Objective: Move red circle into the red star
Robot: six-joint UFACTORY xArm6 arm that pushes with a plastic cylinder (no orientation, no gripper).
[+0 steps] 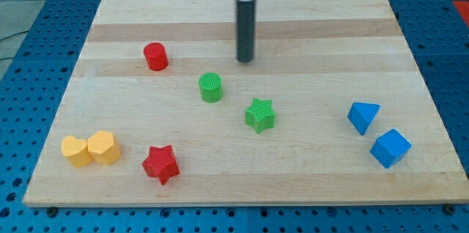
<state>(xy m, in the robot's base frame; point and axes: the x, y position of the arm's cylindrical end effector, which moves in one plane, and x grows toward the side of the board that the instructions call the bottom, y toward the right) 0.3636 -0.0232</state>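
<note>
The red circle (155,56) sits on the wooden board (308,160) at the upper left. The red star (160,164) lies near the view's bottom, left of centre, well below the circle. My tip (245,61) rests on the board at the upper middle, to the right of the red circle and up-right of the green circle. It touches no block.
A green circle (211,87) and a green star (260,114) lie near the middle. Two yellow blocks (91,149) sit side by side at the lower left. A blue triangle (363,116) and a blue cube (390,148) are at the right.
</note>
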